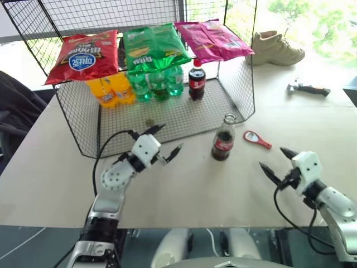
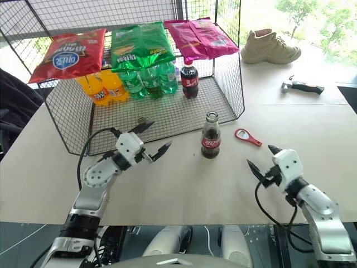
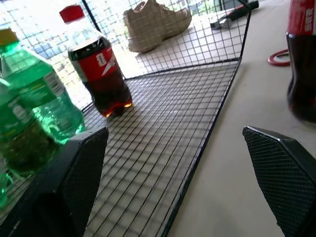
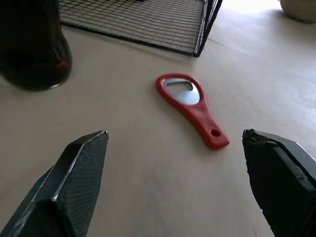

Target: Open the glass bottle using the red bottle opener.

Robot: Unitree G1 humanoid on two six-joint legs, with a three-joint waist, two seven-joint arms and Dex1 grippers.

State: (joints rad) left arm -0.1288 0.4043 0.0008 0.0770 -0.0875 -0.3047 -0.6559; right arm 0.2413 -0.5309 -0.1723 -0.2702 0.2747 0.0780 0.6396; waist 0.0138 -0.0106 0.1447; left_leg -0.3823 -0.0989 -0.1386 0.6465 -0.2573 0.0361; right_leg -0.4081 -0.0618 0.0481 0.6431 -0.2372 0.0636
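Seemingly the job was already done, for the glass bottle (image 1: 223,138) stood capless at the table (image 1: 184,190) centre, the red bottle opener (image 1: 257,139) lay at its three o'clock, and the left hand (image 1: 162,140) and right hand (image 1: 274,161) gaped wide, empty

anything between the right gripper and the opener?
Nothing visible. The right gripper is open, and bare table lies between its fingers and the opener. The glass bottle stands off to the side, on the opener's left.
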